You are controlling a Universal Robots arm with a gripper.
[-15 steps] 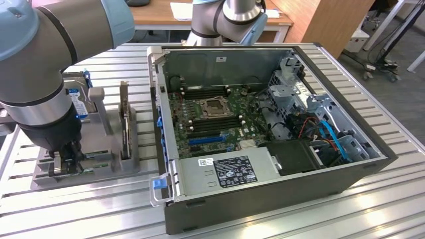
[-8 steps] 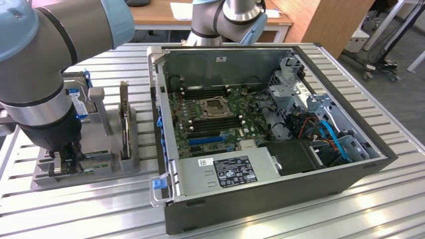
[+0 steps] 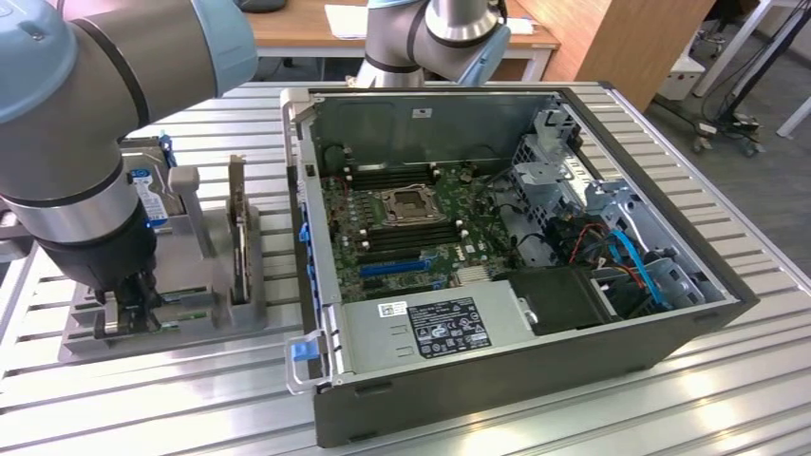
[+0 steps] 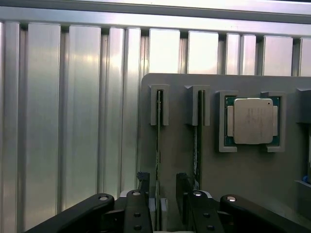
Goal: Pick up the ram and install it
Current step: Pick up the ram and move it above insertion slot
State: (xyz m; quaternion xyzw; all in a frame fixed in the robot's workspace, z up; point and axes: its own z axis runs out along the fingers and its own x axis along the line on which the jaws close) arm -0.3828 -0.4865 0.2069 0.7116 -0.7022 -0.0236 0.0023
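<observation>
Grey plastic holder [image 3: 203,328] sits on the slatted aluminium table [image 3: 152,408], to the exterior view's left of the open computer case [image 3: 507,237]. The gripper [image 3: 131,306] hangs low over the holder's side away from the case.

From the wrist, the ram [image 4: 159,141] stands on edge in a slot of the holder [image 4: 177,155], between the spread fingers [image 4: 138,208], which do not visibly touch it. A second stick [image 4: 198,131] stands in the neighbouring slot, with a processor [image 4: 252,120] seated just beyond it.
</observation>
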